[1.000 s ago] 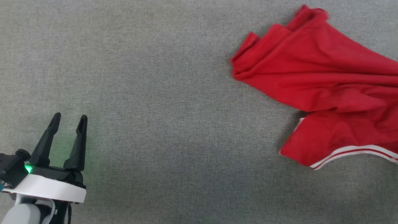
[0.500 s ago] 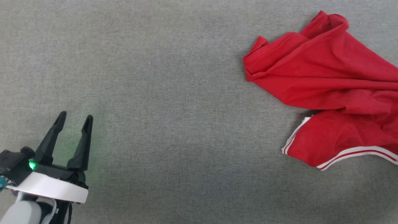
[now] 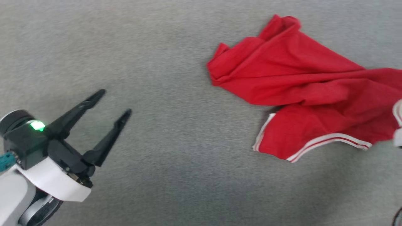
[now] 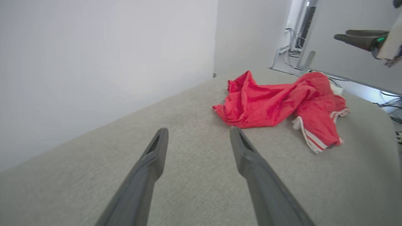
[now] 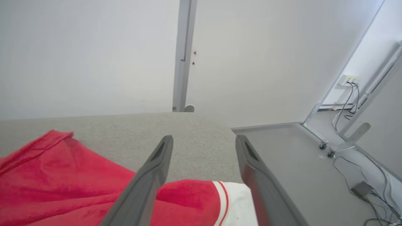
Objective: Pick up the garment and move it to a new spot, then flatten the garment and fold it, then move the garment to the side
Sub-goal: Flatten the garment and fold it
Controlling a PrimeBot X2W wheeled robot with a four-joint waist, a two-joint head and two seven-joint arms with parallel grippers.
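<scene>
Red garment [image 3: 292, 78] crumpled | white sleeve [image 3: 397, 114] cut off, head view

I count one garment [image 3: 298, 91] on one bench [image 3: 176, 157]. I have two end effectors, my left end effector [image 3: 115, 101] and my right end effector [image 5: 204, 138], each with two dark fingers [image 3: 108, 138], four in all. One green light [image 3: 37, 125] glows on the left. One grey upright post [image 5: 183, 56] stands beyond the bench.
</scene>
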